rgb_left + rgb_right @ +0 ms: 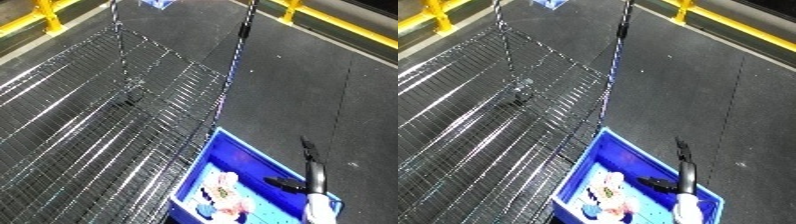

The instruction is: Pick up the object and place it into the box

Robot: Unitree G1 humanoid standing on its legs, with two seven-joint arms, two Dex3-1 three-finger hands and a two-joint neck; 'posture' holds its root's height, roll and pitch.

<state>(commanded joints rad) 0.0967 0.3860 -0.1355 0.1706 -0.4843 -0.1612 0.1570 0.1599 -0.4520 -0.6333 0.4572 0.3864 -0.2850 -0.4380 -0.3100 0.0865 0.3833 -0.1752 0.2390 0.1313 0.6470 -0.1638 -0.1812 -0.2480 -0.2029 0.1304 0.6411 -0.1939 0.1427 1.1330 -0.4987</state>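
One hand [306, 172] in view, right, black, fingers straight, holding nothing, above right rim of blue bin [253, 162] | pink-and-white object [224, 192] lying inside bin | bin just beside wire shelf [98, 130] | dark floor [311, 85].

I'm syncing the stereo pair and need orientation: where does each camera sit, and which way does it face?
Left eye view: on the robot's head, looking down at the wire shelf and blue bin; only the right hand shows, over the bin.
Right eye view: beside it on the head, same downward look; the same hand shows.
Both share the shelf, the bin holding small objects, the dark floor and yellow rails.
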